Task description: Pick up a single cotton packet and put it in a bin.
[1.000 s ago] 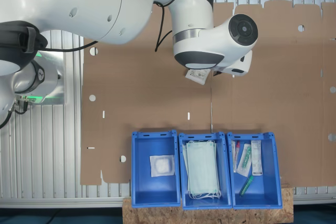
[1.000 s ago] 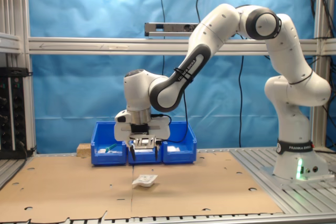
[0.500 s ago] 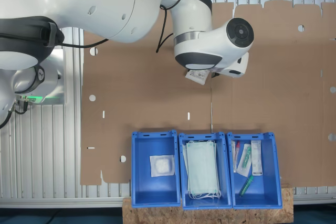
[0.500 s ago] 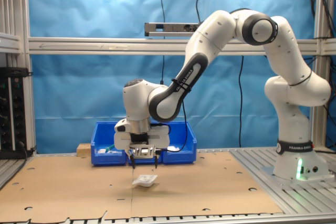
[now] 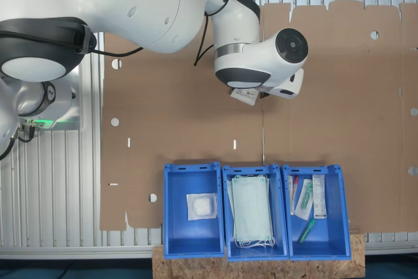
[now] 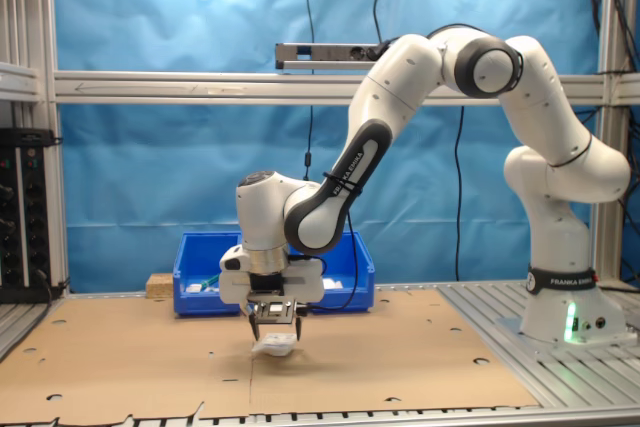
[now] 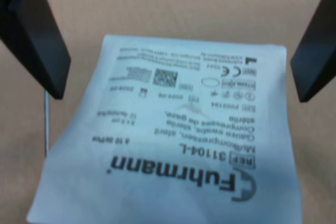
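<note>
The cotton packet (image 7: 173,145) is a flat white square with black print, lying face up on the brown cardboard. In the second exterior view it (image 6: 275,347) lies on the cardboard some way in front of the bins. My gripper (image 6: 276,331) hangs straight down just above it, open. In the wrist view the two black fingers (image 7: 39,40) stand wide apart on either side of the packet's far edge, and they touch nothing. In the first exterior view a corner of the packet (image 5: 247,95) shows under the arm's wrist.
Three blue bins stand in a row at the cardboard's edge. In the first exterior view one bin (image 5: 191,168) holds a white square packet (image 5: 201,206), the middle bin (image 5: 253,170) pale green masks, the third bin (image 5: 312,169) long narrow wrappers. Open cardboard (image 6: 420,347) surrounds the packet.
The arm has lowered. The open gripper has come down from bin height to just above the packet. The packet has not moved.
</note>
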{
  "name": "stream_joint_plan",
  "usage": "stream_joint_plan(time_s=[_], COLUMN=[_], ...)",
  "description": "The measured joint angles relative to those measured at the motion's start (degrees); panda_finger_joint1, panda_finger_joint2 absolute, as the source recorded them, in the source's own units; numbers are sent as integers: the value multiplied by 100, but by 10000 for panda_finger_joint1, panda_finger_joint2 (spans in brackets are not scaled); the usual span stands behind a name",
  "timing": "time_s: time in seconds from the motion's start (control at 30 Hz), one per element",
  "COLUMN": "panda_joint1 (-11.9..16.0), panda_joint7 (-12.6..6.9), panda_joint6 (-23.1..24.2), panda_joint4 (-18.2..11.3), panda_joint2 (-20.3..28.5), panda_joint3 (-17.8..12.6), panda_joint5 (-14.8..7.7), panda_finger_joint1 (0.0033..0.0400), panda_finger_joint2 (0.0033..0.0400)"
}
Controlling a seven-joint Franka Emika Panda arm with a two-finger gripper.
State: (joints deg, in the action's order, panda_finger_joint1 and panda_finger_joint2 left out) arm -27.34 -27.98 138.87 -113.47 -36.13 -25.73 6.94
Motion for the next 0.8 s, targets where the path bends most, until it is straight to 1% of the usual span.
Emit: stream_joint_plan(time_s=[0.43, 0.8], panda_joint1=[65, 92], panda_joint7=[0, 0], panda_joint6=[174, 271], panda_joint4=[0, 4], panda_joint2=[-217, -233], panda_joint3=[96, 99], panda_joint5=[115, 154], panda_finger_joint1=[400, 400], panda_finger_joint2=[400, 400])
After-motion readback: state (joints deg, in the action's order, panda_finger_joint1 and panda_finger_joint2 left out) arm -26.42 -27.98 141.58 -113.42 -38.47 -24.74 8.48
